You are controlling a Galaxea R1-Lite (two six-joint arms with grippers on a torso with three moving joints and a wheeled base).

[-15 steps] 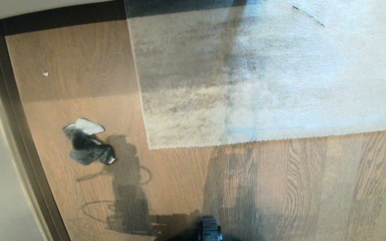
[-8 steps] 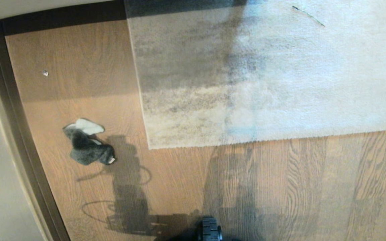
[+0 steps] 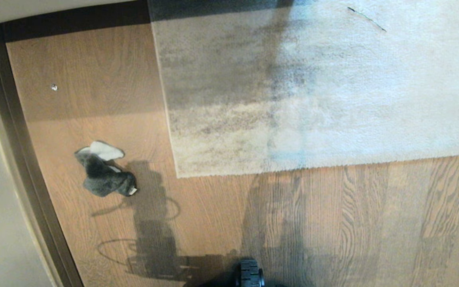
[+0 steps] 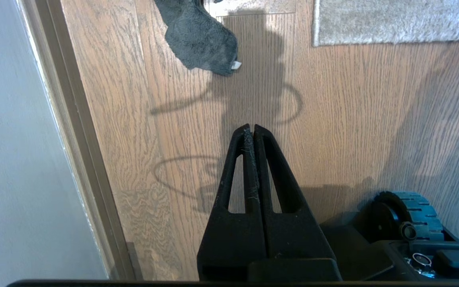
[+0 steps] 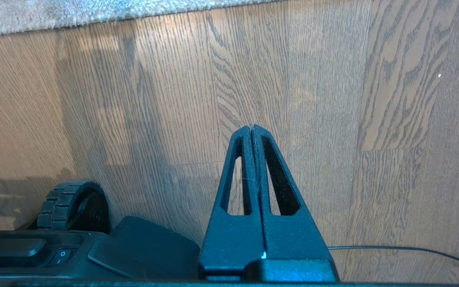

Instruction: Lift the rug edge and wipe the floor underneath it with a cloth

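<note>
- I see the cloth (image 3: 104,171) lying at mid-left of the head view on the floor (image 3: 213,223), its long axis slanting from upper left to lower right.
- My left gripper (image 4: 252,128) is pinched closed and empty; in its wrist view the cloth sits ahead, slightly toward the skirting strip (image 4: 78,131).
- The rug edge (image 3: 293,167) lies flat across the centre, its corner near the cloth.
- My right gripper (image 5: 251,128) is closed too, holding nothing, over bare planks.
- I judge the left arm nearer the cloth.
</note>
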